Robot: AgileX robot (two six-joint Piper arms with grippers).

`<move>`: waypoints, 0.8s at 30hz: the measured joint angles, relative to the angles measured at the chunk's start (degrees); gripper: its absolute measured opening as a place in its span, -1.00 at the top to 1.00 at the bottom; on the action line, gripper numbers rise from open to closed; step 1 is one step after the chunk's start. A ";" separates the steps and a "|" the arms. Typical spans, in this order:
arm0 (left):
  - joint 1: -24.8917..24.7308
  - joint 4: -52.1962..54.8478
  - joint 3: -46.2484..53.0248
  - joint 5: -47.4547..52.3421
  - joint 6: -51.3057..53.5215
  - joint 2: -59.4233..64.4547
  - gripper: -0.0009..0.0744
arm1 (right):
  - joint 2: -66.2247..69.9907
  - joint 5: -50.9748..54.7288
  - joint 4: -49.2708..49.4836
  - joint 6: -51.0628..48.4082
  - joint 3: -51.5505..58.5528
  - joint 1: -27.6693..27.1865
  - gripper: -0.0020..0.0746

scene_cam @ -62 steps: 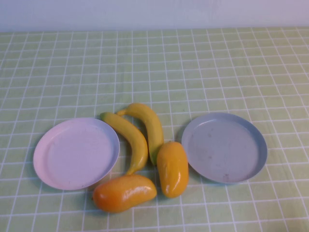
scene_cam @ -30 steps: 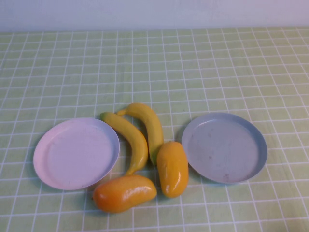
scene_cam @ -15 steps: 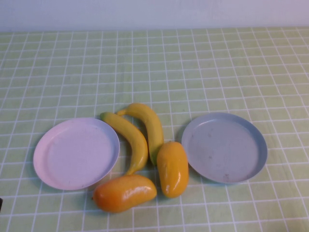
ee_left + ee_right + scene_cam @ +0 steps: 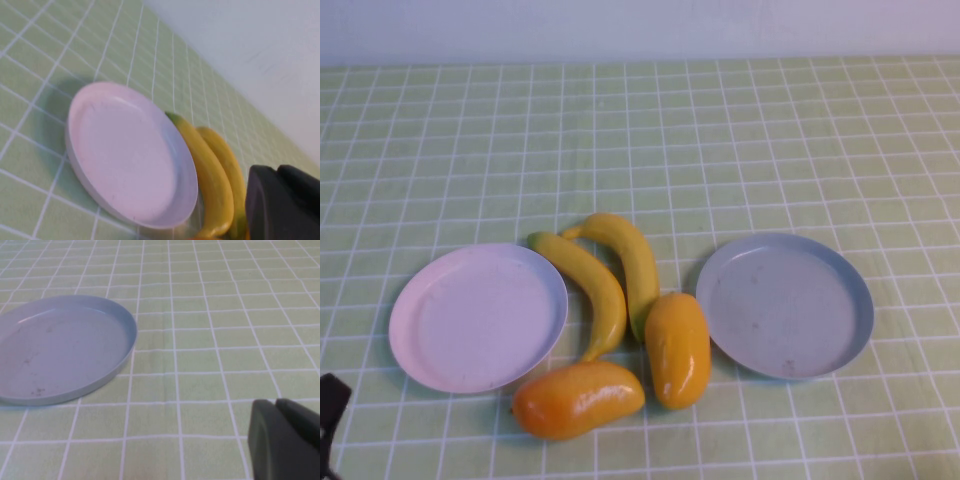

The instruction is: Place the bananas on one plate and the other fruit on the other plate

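1. A counter (image 4: 720,140) covered in a pale green cloth with a white grid fills the scene, meeting a plain whitish wall (image 4: 640,25) at its far edge.
2. The left end effector (image 4: 330,405) shows as a dark shape at the near left corner of the high view, clenched and holding nothing; in its own wrist view its black fingers (image 4: 280,205) sit pressed together.
3. Just ahead of the left end effector lies the pale pink plate (image 4: 420,345), bare, flat on the cloth.
4. Beyond that plate from the left end effector, the two bananas (image 4: 605,290) lie side by side and touching, one's greenish tip pointing away from the robot, the other's towards it; one banana's near edge runs right beside the pink rim.
5. Two orange-yellow mango-like fruits (image 4: 677,348) rest near the bananas' near ends: one lies lengthwise between the plates, the other (image 4: 578,399) lies crosswise close to the pink plate's near rim.
6. The right end effector (image 4: 282,437) is outside the high view; its wrist view shows dark fingers shut with no gap, gripping nothing.
7. The grey-blue plate (image 4: 100,365), lightly speckled, sits on the cloth ahead of the right end effector and off to one side, apart from it and bare.
8. Both plates lie on opposite sides of the fruit cluster.
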 joint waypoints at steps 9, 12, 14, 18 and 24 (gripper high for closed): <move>0.00 0.94 -21.60 22.75 15.03 26.79 0.98 | 0.00 0.00 0.00 0.00 0.00 0.00 0.99; 0.00 1.18 -27.78 27.86 24.65 34.53 0.98 | 0.00 0.00 0.00 0.00 0.00 0.00 0.99; 0.00 1.30 -31.23 31.09 30.37 38.85 0.98 | 0.00 0.00 0.00 0.00 0.00 0.00 0.99; -0.88 3.75 -36.64 35.85 37.33 46.62 0.98 | 0.00 0.00 0.00 0.00 0.00 0.00 0.99; -10.77 14.35 -42.86 37.09 37.33 53.76 0.98 | 0.00 0.00 0.00 0.00 0.00 0.00 0.99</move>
